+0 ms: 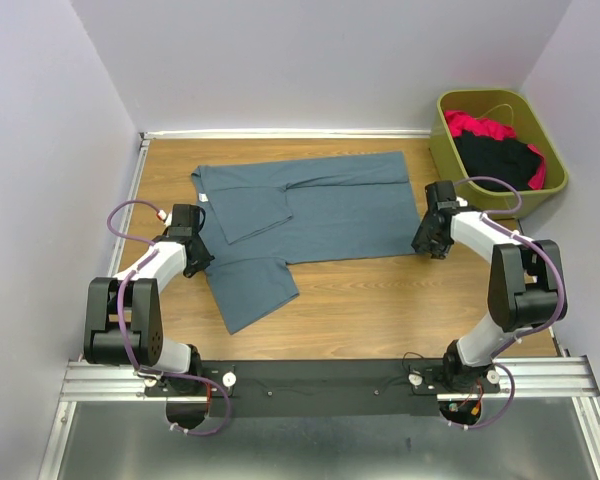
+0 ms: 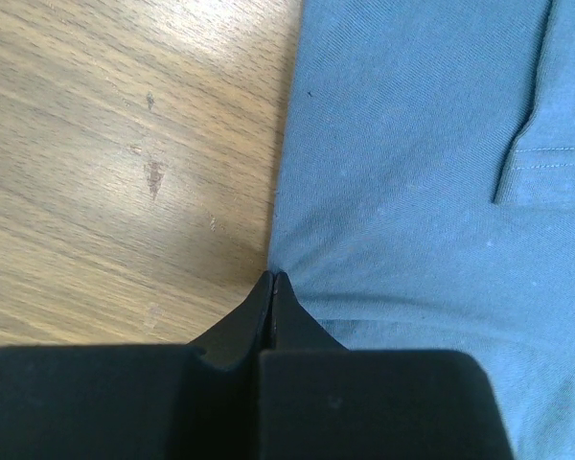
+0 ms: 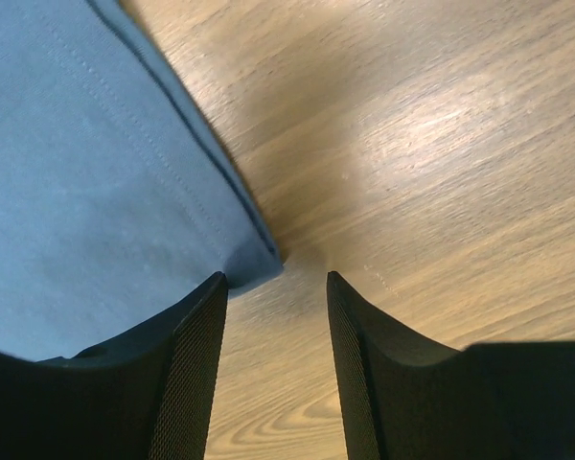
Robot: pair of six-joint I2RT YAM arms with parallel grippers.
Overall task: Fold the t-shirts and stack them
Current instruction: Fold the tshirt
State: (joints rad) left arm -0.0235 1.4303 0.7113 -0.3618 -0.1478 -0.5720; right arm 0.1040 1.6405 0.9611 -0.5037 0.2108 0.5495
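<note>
A slate-blue t-shirt (image 1: 330,210) lies spread sideways on the wooden table, one sleeve folded onto its body and the other sticking out toward the near edge. My left gripper (image 1: 196,250) is shut at the shirt's left edge (image 2: 280,230). The tips (image 2: 273,278) pinch the cloth, and creases run out from them. My right gripper (image 1: 427,240) stands open at the near right hem corner (image 3: 254,264). That corner lies just off the left finger's tip, and bare wood shows between the fingers (image 3: 273,283). A black t-shirt (image 1: 495,160) and a red-pink one (image 1: 475,125) lie in the bin.
The olive-green bin (image 1: 442,150) stands at the back right, close behind the right arm. Pale walls close in the table on the left, the back and the right. Bare wood (image 1: 380,300) runs between the shirt and the arms' base rail.
</note>
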